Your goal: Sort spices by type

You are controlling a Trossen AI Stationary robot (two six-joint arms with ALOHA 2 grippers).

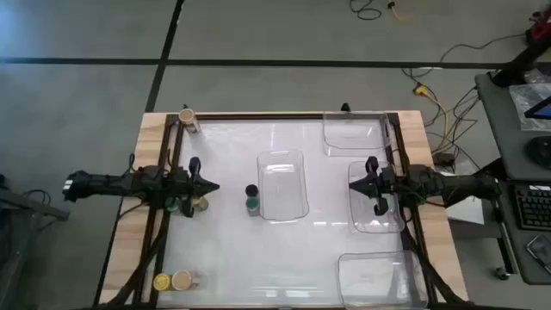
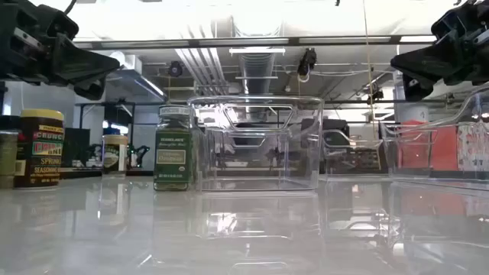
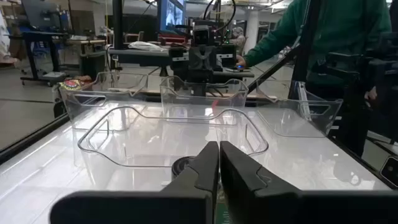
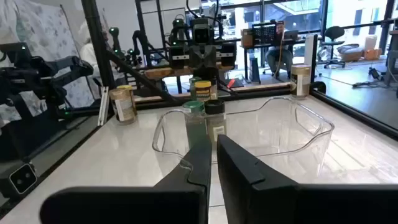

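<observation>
My jaws black, glossy white tabletop (image 1: pixel 224 232), clear trays (image 1: pixel 282 185), green-lidded jar (image 1: pixel 252 205), black-lidded jar (image 1: pixel 251 191), yellow-lidded jar (image 1: pixel 162 282), tan-lidded jar (image 1: pixel 182 280)

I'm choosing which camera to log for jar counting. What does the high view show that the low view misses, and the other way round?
Only the high view shows the yellow-lid jar and the tan-lid jar at the table's near-left corner. Only the low view shows jar labels, like the seasoning jar. Both show the green-lid jar beside the centre tray.
</observation>
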